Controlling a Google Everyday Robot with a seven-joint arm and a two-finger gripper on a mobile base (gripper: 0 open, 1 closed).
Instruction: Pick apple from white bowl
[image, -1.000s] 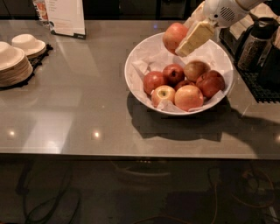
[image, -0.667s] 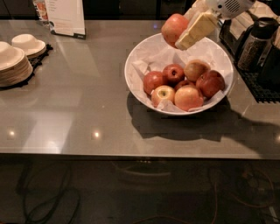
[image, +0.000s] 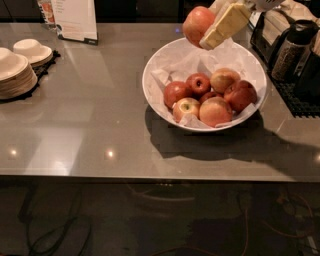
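Observation:
My gripper (image: 212, 27) is at the top of the camera view, shut on the large orange-red apple (image: 197, 25). It holds the apple in the air above the far left rim of the white bowl (image: 155, 95). One cream-coloured finger (image: 225, 26) lies across the apple's right side. The bowl stands on the grey counter, lined with crumpled white paper, and holds several other apples: dark red ones, a small yellow-faced one (image: 186, 107) and a large orange one (image: 215, 111) at the front.
Stacked cream dishes (image: 17, 70) sit at the counter's left edge. A sign stand (image: 75, 20) is at the back left. A dark rack with jars and a dispenser (image: 292, 55) stands right of the bowl. The counter's front edge (image: 150, 175) runs across the lower middle.
The gripper has lifted the apple higher and a little to the left, from just over the bowl's back to well above its rim. The bowl and other apples have not moved.

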